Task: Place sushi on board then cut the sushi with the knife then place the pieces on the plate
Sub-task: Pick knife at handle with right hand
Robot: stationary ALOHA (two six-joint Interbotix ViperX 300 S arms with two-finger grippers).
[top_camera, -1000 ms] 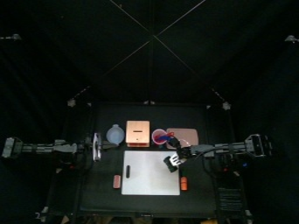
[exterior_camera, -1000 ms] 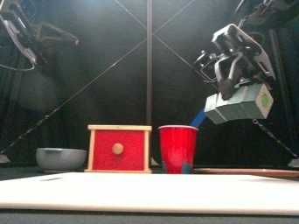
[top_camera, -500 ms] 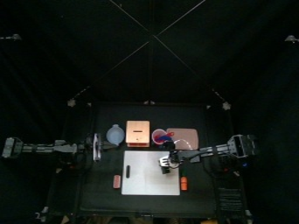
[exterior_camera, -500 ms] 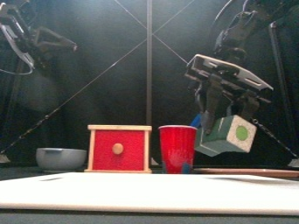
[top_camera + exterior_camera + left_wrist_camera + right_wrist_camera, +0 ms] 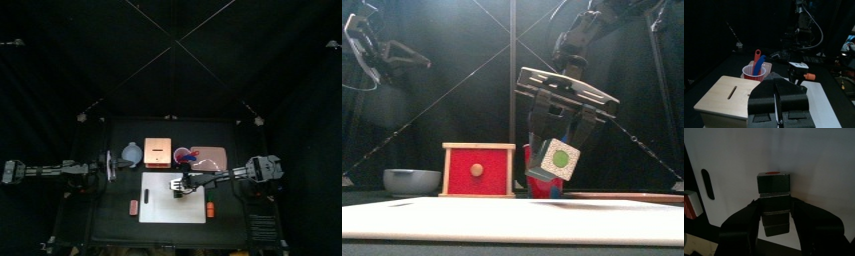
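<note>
Tabletop [image 5: 114, 225] carries a white cutting board [image 5: 167, 208] in front; behind it stand a wooden box [image 5: 478, 170], pink tray [image 5: 214, 157], blue-grey bowl [image 5: 412, 180] and red cup [image 5: 753, 74] with two knives [image 5: 759, 60]. Right hand [image 5: 181, 183] clamps the sushi roll [image 5: 774, 190] low over the board, long axis along the jaws, white end face frontward, half hiding the cup. Left hand [image 5: 777, 97], pinched closed, hangs at left.

red cup [image 5: 540, 187] mostly hidden, behind sushi roll [image 5: 559, 158]

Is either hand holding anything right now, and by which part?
The right hand grips the sushi roll across its sides, near its middle; both ends stick out over the white board. The left hand holds nothing.
</note>
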